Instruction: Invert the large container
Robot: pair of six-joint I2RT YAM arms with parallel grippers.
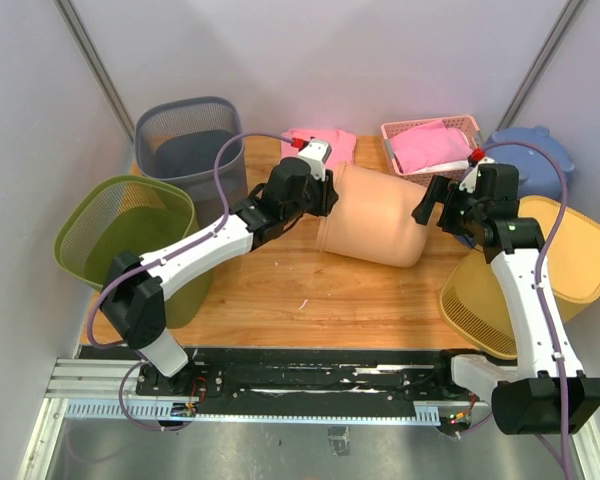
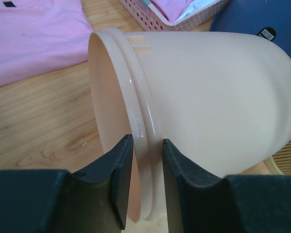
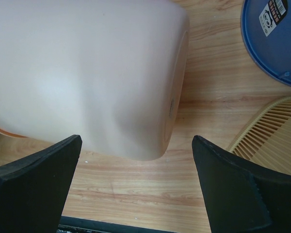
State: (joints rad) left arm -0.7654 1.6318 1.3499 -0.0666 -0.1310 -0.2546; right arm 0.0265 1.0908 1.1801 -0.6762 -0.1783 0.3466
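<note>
**Task item.** The large container (image 1: 372,228), a peach tub, lies on its side on the wooden bench (image 1: 310,300). It sits near the middle, between the two arms. Its mouth faces the left arm and its closed base (image 3: 177,73) faces the right arm. It is neither upright nor inverted, so I judge the turn to be partway.

**Left end effector** (image 2: 148,145). The fingers straddle the rolled rim (image 2: 143,111), one inside the mouth and one against the outer wall. They are closed down onto the lip, and the wrist view shows no gap on either side. The rim is the only thin, stiff edge on the tub, which explains the pinch there. A hold at the mouth also gives leverage to swing that end downward.

**Right end effector** (image 3: 137,138). It is spread wide and holds nothing. It stands just beside the base corner, and the wrist view shows bench between the right-hand finger and the tub wall. The position suggests a stop or support for the closed end while the mouth is turned.

**Surroundings.** A yellow basket (image 1: 560,260) lies close to the right of the base and a pink basket (image 1: 430,145) lies behind the tub. Both leave little room for the tub to swing.

**Risk, in my judgement.** The wall is smooth and rounded, so the tub may roll or slip in a single-point rim pinch.
</note>
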